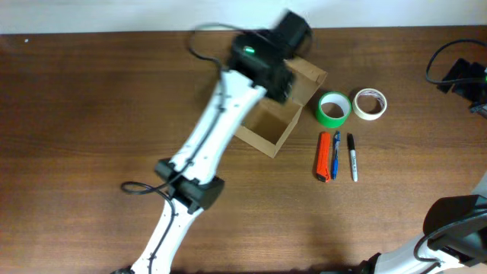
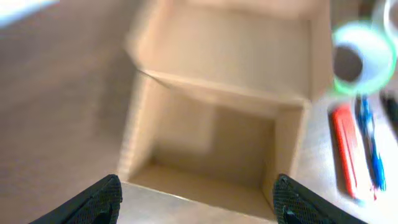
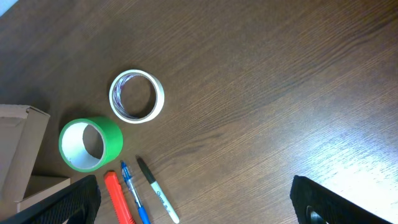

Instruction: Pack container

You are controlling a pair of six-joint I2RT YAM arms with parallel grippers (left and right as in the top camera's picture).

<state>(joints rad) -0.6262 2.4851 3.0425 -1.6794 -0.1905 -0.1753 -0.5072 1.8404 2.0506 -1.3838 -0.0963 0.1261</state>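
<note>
Overhead, the table [image 1: 91, 114] is crossed by the left arm [image 1: 205, 137], reaching from lower left to upper centre. There the container [image 1: 274, 125] is found with its flap laid open, its long axis slanting from lower left to upper right. It sits directly beneath the left claw [image 2: 199, 205], whose jaws are spread wide with nothing held. The right claw [image 3: 196, 205] is likewise wide open and empty, well apart at upper right. The green tape roll [image 1: 333, 109], white tape roll [image 1: 369, 104], blue pen [image 1: 335, 154] and black marker [image 1: 352, 157] are laid just right of the container.
</note>
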